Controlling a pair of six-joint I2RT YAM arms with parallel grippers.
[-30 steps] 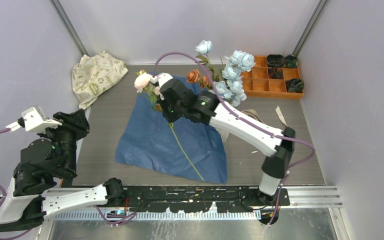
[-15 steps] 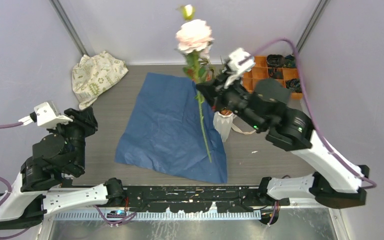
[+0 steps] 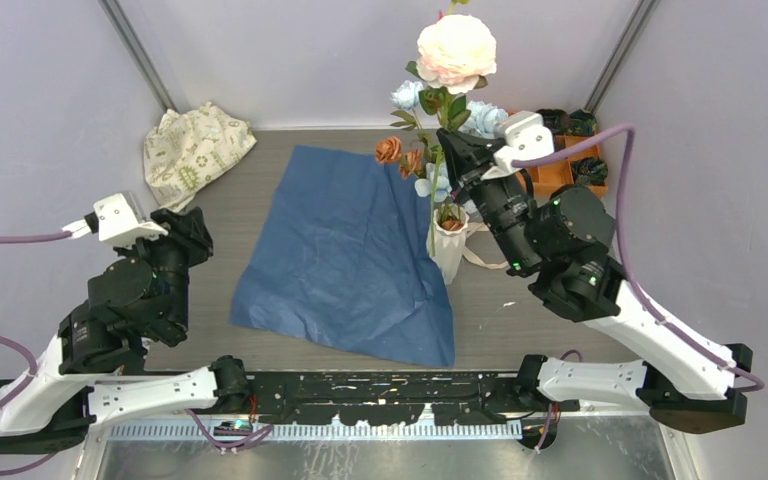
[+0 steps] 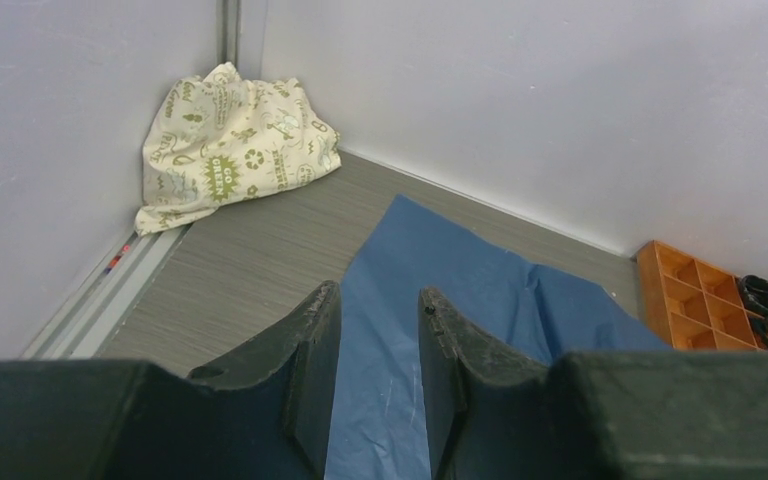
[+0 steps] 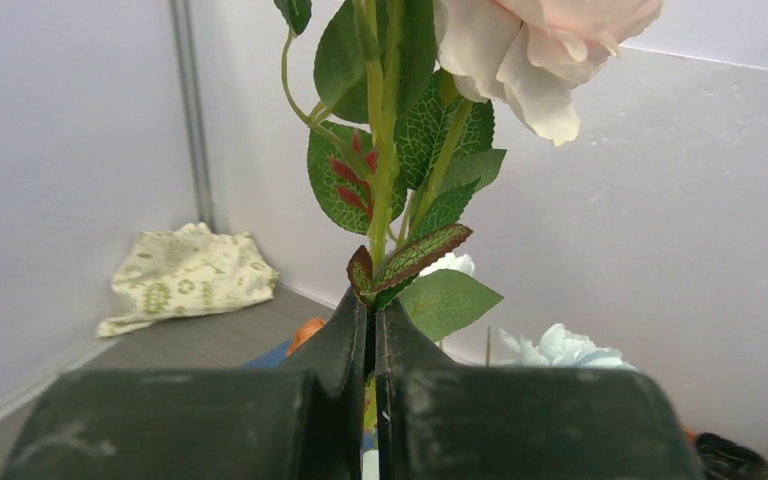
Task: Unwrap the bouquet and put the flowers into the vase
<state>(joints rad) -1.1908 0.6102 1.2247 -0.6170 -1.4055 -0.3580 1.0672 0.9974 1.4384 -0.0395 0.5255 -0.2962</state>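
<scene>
At far left the cloth (image 3: 195, 150) sits bunched in the back corner, untouched. The left gripper (image 4: 377, 300) hangs above the table's left side with its jaws partly apart and nothing between them; its arm has shifted only slightly over the last second and takes no part in the work. The paper (image 3: 340, 260) lies spread flat in the middle, and it is now bare: a second ago the rose (image 3: 455, 50) lay on it with its stem running down across the sheet, and the right arm already held it by the stem. Since then that arm has lifted the rose upright and carried it rightward off the paper. The stem (image 3: 432, 195) now hangs down to the mouth of the vase (image 3: 448, 250), which stands just beside the paper's right edge; whether its tip is already inside cannot be told. The other flowers (image 3: 480, 115), pale blue and rust, already stand in the vase. The right gripper (image 5: 371, 320) is clamped tight on the stem just below the leaves. The tray (image 4: 660, 270) stays at the back right. With the wrapping off and this apparently the last loose stem, the task looks nearly done: what remains is likely lowering the rose in and letting go.
</scene>
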